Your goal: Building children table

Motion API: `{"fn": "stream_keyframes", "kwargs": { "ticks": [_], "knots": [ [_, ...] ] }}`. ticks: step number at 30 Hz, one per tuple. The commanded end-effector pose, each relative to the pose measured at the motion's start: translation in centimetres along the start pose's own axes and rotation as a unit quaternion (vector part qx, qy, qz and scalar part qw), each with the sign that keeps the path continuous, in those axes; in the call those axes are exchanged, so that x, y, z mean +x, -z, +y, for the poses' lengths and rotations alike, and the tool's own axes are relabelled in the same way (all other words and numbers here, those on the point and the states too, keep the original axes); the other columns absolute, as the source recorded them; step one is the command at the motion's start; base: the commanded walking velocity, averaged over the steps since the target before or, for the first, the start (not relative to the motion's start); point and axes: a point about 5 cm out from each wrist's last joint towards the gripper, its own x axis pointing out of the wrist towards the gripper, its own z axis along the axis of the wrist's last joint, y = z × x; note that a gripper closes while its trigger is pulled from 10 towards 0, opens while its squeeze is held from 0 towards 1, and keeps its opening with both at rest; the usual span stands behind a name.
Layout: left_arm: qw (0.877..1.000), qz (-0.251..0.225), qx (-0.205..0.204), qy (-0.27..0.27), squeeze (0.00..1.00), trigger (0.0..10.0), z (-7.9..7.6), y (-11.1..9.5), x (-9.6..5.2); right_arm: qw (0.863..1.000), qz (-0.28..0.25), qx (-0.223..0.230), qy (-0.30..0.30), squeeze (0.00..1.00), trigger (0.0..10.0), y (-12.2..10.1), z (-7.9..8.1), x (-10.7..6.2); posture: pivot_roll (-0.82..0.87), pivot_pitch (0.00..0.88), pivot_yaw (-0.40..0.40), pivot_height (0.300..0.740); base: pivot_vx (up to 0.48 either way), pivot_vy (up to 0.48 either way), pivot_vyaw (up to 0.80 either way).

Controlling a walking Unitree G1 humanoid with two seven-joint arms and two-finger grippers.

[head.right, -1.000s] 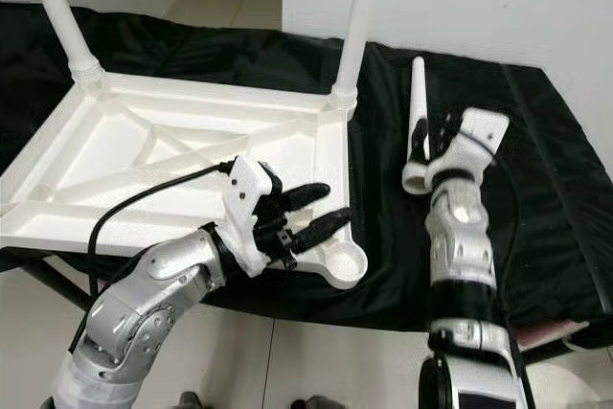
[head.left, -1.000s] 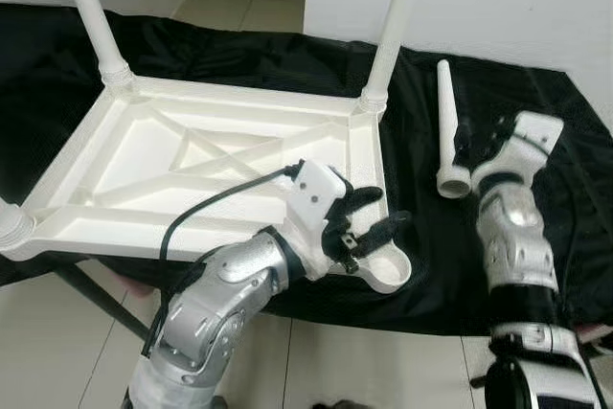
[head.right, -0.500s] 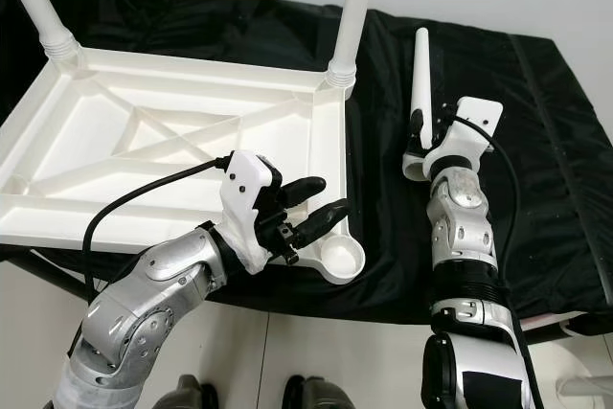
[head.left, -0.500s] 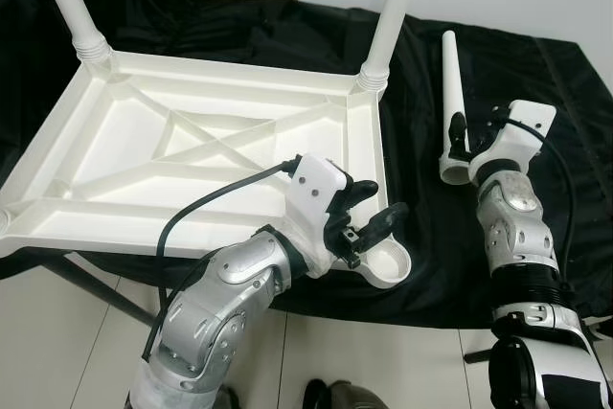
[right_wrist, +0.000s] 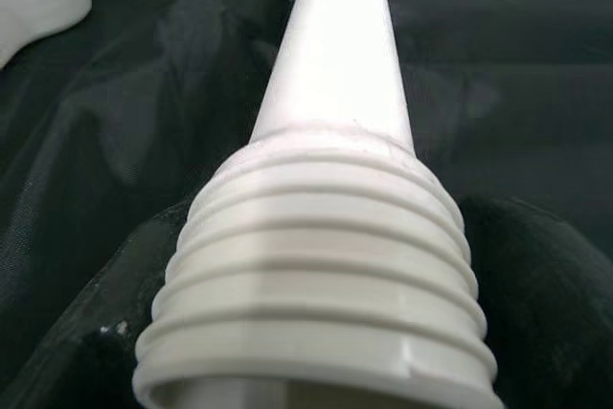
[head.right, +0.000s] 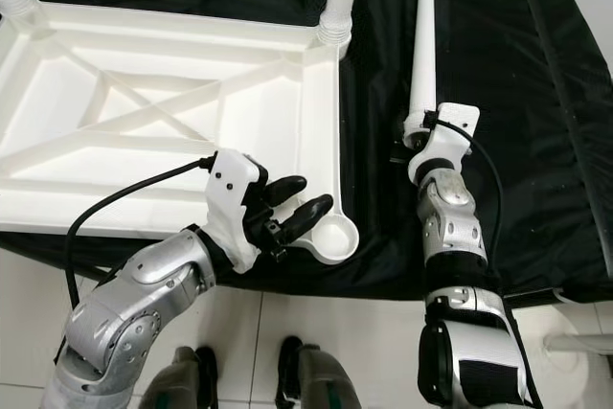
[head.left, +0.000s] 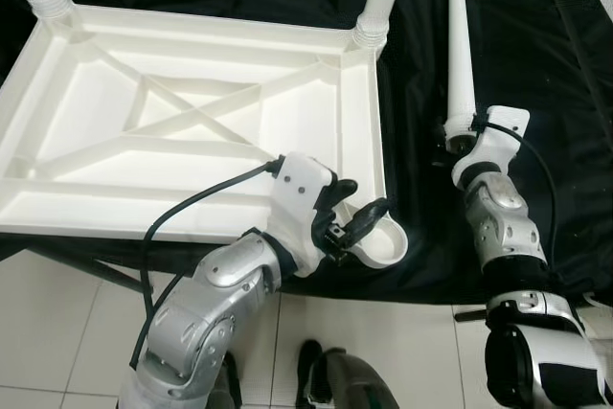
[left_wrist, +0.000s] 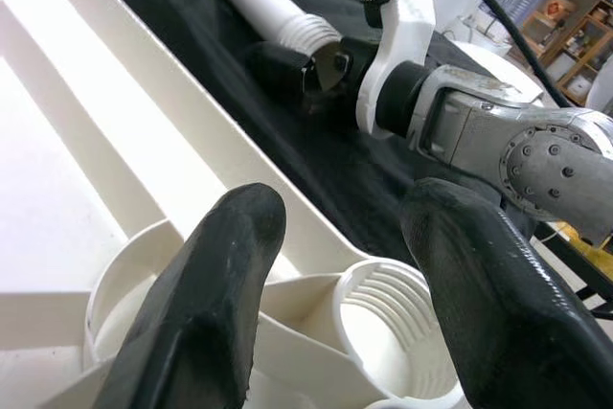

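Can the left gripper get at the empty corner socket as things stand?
Probably yes. The left gripper is open right at the socket, one finger on each side of that corner, with nothing between. The loose leg lies apart on the black cloth, at the right gripper.

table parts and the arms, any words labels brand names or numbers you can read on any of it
No readable text.
Upturned white tabletop: bare moulded ribs, no mark.
Loose table leg: plain white, threaded end unmarked.
Left gripper and right gripper: no label legible on their white housings.
Shelves in the left wrist view's background: items too small and blurred to read.
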Motion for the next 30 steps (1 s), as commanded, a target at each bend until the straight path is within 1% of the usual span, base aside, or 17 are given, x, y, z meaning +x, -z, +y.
{"fn": "stream_keyframes", "kwargs": {
  "ticks": [1, 10, 12, 13, 14, 15, 16, 17, 18, 19, 22, 24, 25, 27, 28, 29, 30],
  "knots": [
    [1.0, 0.005, -0.003, 0.004, 0.0, 10.0, -0.2, 0.1, -0.2, 1.0, 0.028, -0.005, -0.01, 0.0, 10.0, 1.4, 0.3, -0.2, 0.06, 0.35, -0.078, 0.74, 0.0, 0.0, 0.0],
    [1.0, 0.004, -0.004, -0.012, 0.0, 10.0, 0.0, 0.1, -0.3, 0.999, 0.004, -0.017, -0.045, 0.0, 10.0, 1.1, 1.7, 0.1, 0.06, 0.35, -0.096, 0.74, 0.0, 0.0, 0.0],
    [1.0, 0.004, -0.004, -0.012, 0.0, 10.0, 0.0, 0.1, -0.3, 0.999, 0.004, -0.017, -0.045, 0.0, 10.0, 1.1, 1.7, 0.1, 0.06, 0.35, -0.096, 0.74, 0.0, 0.0, 0.0],
    [1.0, 0.005, -0.004, -0.015, 0.0, 10.0, 0.0, 0.1, -0.3, 0.998, 0.006, -0.013, -0.053, 0.0, 8.9, 1.3, 1.9, 0.1, 0.07, 0.35, -0.098, 0.74, 0.0, 0.0, 0.0],
    [1.0, 0.005, -0.003, -0.017, 0.0, 10.0, 0.0, 0.0, -0.4, 0.999, 0.009, -0.005, -0.054, 0.0, 1.3, 1.5, 2.0, 0.1, 0.07, 0.349, -0.099, 0.74, 0.0, 0.0, 0.0],
    [1.0, 0.005, -0.003, -0.017, 0.0, 10.0, 0.0, 0.0, -0.4, 0.999, 0.009, -0.005, -0.054, 0.0, 1.3, 1.5, 2.0, 0.1, 0.07, 0.349, -0.099, 0.74, 0.0, 0.0, 0.0],
    [1.0, 0.006, -0.002, -0.019, 0.0, 10.0, 0.0, 0.0, -0.5, 0.998, 0.014, 0.005, -0.054, 0.0, 0.0, 1.7, 2.0, 0.1, 0.07, 0.341, -0.098, 0.74, 0.0, 0.0, 0.0],
    [1.0, 0.006, -0.002, -0.019, 0.0, 10.0, 0.0, 0.0, -0.5, 0.998, 0.014, 0.005, -0.054, 0.0, 0.0, 1.7, 2.0, 0.1, 0.07, 0.341, -0.098, 0.74, 0.0, 0.0, 0.0],
    [1.0, 0.007, 0.0, -0.02, 0.0, 10.0, 0.1, 0.0, -0.5, 0.998, 0.018, 0.018, -0.055, 0.0, 0.0, 1.9, 2.1, 0.0, 0.07, 0.333, -0.096, 0.74, 0.0, 0.0, 0.0],
    [1.0, 0.007, 0.0, -0.02, 0.0, 10.0, 0.1, 0.0, -0.5, 0.998, 0.018, 0.018, -0.055, 0.0, 0.0, 1.9, 2.1, 0.0, 0.07, 0.333, -0.096, 0.74, 0.0, 0.0, 0.0],
    [1.0, 0.006, 0.005, -0.017, 0.0, 10.0, 0.2, 0.0, -0.3, 0.997, 0.022, 0.041, -0.059, 0.0, 0.0, 2.2, 2.0, -0.3, 0.07, 0.319, -0.089, 0.74, 0.0, 0.0, 0.0],
    [1.0, 0.003, 0.011, -0.013, 0.0, 10.0, 0.3, -0.1, -0.1, 0.998, 0.021, 0.042, -0.05, 0.0, 0.0, 2.6, 1.4, -0.6, 0.06, 0.294, -0.08, 0.74, 0.0, 0.0, 0.0],
    [1.0, 0.003, 0.011, -0.013, 0.0, 10.0, 0.3, -0.1, -0.1, 0.998, 0.021, 0.042, -0.05, 0.0, 0.0, 2.6, 1.4, -0.6, 0.06, 0.294, -0.08, 0.74, 0.0, 0.0, 0.0],
    [1.0, 0.002, 0.009, -0.004, 0.0, 10.0, 0.4, -0.1, 0.1, 0.998, 0.019, 0.041, -0.034, 0.0, 0.0, 2.8, 0.8, -1.0, 0.05, 0.285, -0.075, 0.74, 0.0, 0.0, 0.0],
    [1.0, 0.005, 0.007, -0.002, 0.0, 10.0, 0.5, -0.1, 0.3, 1.0, 0.011, 0.019, -0.018, 0.0, 10.0, 2.8, 0.3, -1.3, 0.05, 0.274, -0.072, 0.74, 0.0, 0.0, 0.0],
    [1.0, 0.005, 0.007, -0.002, 0.0, 10.0, 0.5, -0.1, 0.3, 1.0, 0.011, 0.019, -0.018, 0.0, 10.0, 2.8, 0.3, -1.3, 0.05, 0.274, -0.072, 0.74, 0.0, 0.0, 0.0],
    [1.0, 0.008, -0.001, 0.001, 0.0, 10.0, 0.6, 0.0, 0.5, 1.0, -0.002, 0.006, -0.008, 0.0, 10.0, 2.7, -0.1, -1.6, 0.04, 0.262, -0.067, 0.74, 0.0, 0.0, 0.0]
  ]
}}
